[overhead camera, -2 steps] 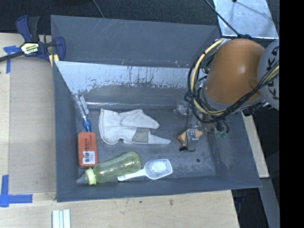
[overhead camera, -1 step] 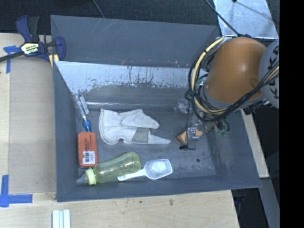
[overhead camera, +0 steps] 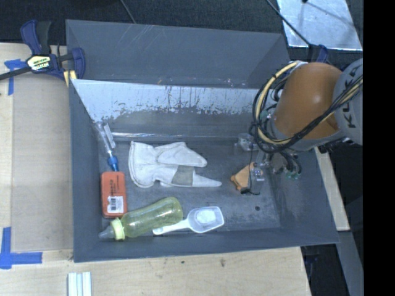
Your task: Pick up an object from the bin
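From my station I see the arm coming in from the right of the frame, its rounded orange cover [overhead camera: 308,100] wrapped in black and yellow cables [overhead camera: 266,113] at the upper right of the grey bin [overhead camera: 185,54]. The pincer [overhead camera: 254,180] is down near the bin floor at centre right, and a small brown lump [overhead camera: 239,179] lies right against its left side. I cannot tell whether the pincer is released or clenched, nor whether the lump is actually gripped or only touching it. Well apart, toward the middle of the frame, a white glove [overhead camera: 162,164] lies flat and crumpled. Below it, a white scoop [overhead camera: 200,219] rests with its handle running under the base of a yellow-green baby bottle [overhead camera: 148,217] lying on its side at lower left. An orange box [overhead camera: 113,193] sits just above the bottle's teat end, and a clear syringe with a blue tip [overhead camera: 108,145] lies slanted above the box, by the left wall.
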### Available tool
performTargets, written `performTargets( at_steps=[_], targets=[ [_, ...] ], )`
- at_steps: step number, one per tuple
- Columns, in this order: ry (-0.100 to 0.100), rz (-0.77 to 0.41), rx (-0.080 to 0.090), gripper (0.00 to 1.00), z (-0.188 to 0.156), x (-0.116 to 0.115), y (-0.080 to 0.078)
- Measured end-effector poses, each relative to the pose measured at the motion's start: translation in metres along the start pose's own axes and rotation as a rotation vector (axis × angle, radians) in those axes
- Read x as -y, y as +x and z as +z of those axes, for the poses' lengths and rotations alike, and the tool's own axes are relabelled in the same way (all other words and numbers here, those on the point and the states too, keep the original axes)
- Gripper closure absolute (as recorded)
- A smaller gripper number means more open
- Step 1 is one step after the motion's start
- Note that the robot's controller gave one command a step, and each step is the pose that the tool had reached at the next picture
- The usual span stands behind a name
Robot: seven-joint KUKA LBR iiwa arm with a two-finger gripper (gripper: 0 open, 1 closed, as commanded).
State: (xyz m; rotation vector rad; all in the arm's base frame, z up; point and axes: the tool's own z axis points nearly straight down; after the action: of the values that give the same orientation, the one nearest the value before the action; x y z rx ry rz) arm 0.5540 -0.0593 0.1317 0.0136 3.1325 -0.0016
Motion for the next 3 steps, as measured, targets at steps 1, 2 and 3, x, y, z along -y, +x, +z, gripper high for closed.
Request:
performTargets(
  at_steps=[1, 2, 3],
  targets=[
    [0.0, -0.051, -0.007, 0.0, 0.065, 0.026, -0.026],
    [0.0, -0.061, -0.002, 0.0, 0.061, 0.048, -0.025],
    [0.0, -0.051, -0.004, 0.0, 0.063, 0.031, -0.026]
  ],
)
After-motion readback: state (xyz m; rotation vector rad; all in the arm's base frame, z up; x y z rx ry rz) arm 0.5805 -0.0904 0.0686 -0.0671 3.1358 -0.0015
